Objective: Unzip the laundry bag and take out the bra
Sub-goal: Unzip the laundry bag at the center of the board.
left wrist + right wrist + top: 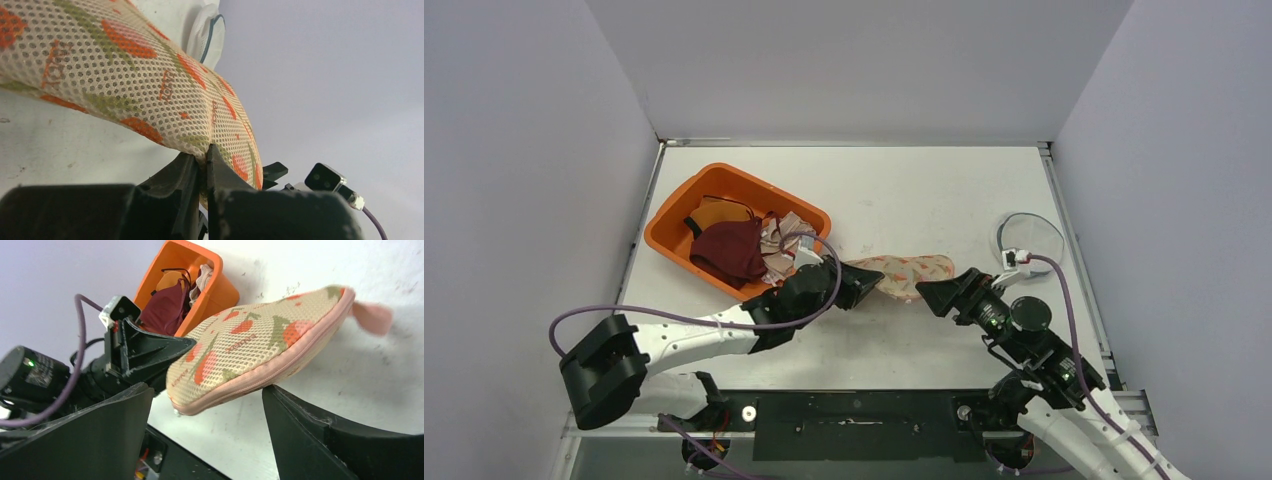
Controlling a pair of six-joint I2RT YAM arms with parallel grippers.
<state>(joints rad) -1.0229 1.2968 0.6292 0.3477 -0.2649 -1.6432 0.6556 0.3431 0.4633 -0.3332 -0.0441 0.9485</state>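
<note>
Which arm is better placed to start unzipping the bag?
Right, probably. The right gripper is open with its fingers either side of the pink zipper edge of the bag, free to grip. The left gripper is shut on the other end, anchoring it.

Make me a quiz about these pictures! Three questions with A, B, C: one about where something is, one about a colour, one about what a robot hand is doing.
1. Where on the table is the orange bin? A. left side B. right side C. front middle
2. What colour is the zip edge of the laundry bag? A. blue B. pink C. black
3. What is the left gripper doing? A. standing wide open B. pinching the laundry bag C. holding the bin
Answers: 1 A, it sits near the table's left edge; 2 B, pink trim runs along its seam; 3 B, it is clamped shut on the mesh.
</note>
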